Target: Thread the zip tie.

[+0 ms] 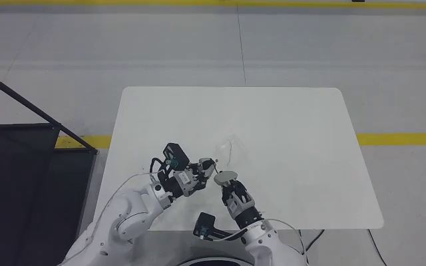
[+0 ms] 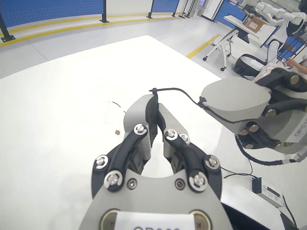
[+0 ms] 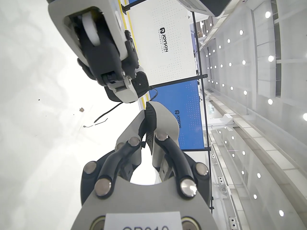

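Note:
A thin black zip tie (image 2: 177, 89) hangs in the air between my two grippers, above the white table (image 1: 299, 133) near its front edge. My left gripper (image 2: 156, 101) is shut on the tie just below its small square head (image 2: 153, 90). From there the strap arcs over to my right gripper (image 2: 203, 101), which is shut on it too. In the right wrist view the right gripper (image 3: 149, 106) pinches the strap (image 3: 154, 92) close under the left gripper (image 3: 136, 84). In the top view the left gripper (image 1: 209, 163) and right gripper (image 1: 223, 178) nearly touch.
A clear wrapper (image 1: 227, 147) with a thin dark strand (image 2: 117, 106) lies on the table just beyond the grippers. A small brown speck (image 2: 117, 133) sits near it. A black-framed panel (image 1: 33, 173) stands off the table's left side.

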